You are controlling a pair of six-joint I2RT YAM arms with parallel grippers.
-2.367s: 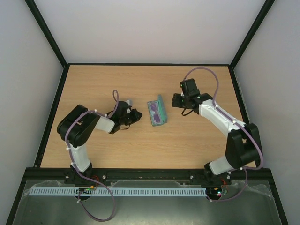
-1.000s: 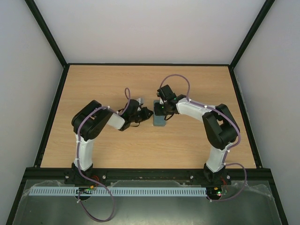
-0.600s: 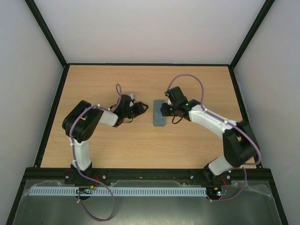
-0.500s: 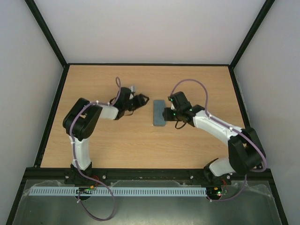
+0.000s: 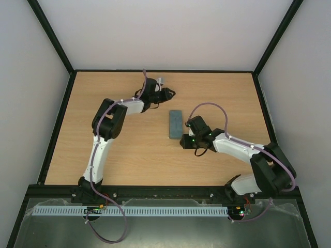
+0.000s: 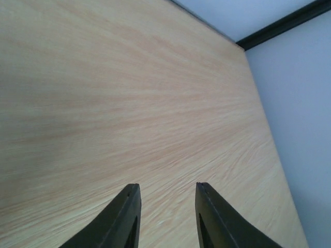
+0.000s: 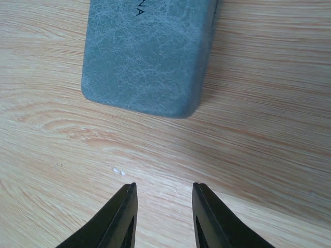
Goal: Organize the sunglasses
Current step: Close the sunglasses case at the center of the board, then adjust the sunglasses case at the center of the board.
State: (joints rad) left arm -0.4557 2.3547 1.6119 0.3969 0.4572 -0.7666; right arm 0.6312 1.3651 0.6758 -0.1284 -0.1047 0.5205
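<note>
Lying shut and flat in the middle of the wooden table (image 5: 103, 155), the blue-grey glasses case (image 5: 175, 124) has its lid down and its long side running away from the arms. The sunglasses are nowhere to be seen from where I stand; my guess is they sit inside the case, which would explain why it is closed. The right gripper (image 7: 161, 206) hovers just off the case's near end, fingers parted with only bare wood between them, gripping nothing. The left gripper (image 6: 165, 206) hangs over the far part of the table, well apart from the case, likewise parted and empty. Both seem placed clear so nothing nudges the case; the job looks about done.
</note>
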